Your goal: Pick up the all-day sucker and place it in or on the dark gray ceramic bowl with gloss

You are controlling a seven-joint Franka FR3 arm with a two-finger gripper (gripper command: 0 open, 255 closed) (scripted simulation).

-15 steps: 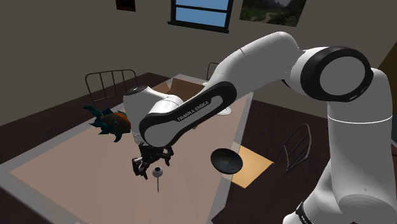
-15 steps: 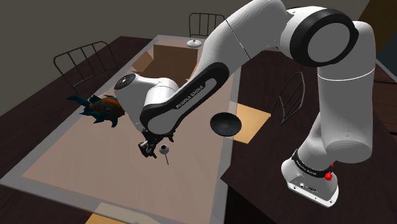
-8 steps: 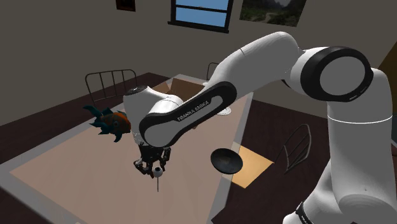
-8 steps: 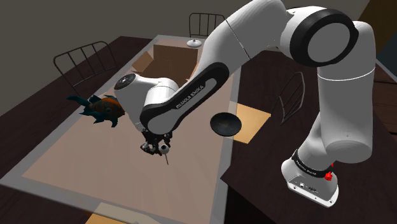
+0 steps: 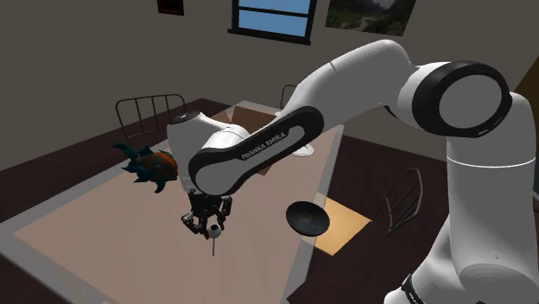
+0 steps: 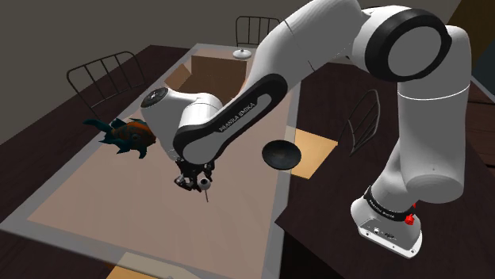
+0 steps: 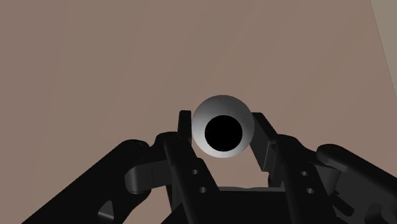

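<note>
The sucker (image 7: 222, 125) is a grey ball with a black round face on a thin stick. My black gripper (image 7: 221, 130) is shut on its head, one finger on each side. In the shoulder view the gripper (image 5: 208, 224) hangs low over the brown tabletop (image 5: 104, 233), the sucker (image 5: 213, 230) clasped at its tip with the stick pointing down. The second exterior view shows the gripper (image 6: 194, 181) and sucker (image 6: 203, 185) the same way. The dark glossy bowl (image 5: 307, 218) stands near the table's edge, toward the shoulder view's right of the gripper; bowl (image 6: 282, 154).
An orange and teal fish figure (image 5: 149, 163) lies on the table beyond the gripper. A white dish (image 6: 243, 54) sits at the far end. Wire chairs (image 5: 149, 114) stand around the table. A tan mat (image 5: 341, 224) lies under the bowl's side.
The fingers have closed on the sucker's head, which a second ago lay between the open fingers. The hand stayed over it, and the arm's upper links have since lifted slightly.
</note>
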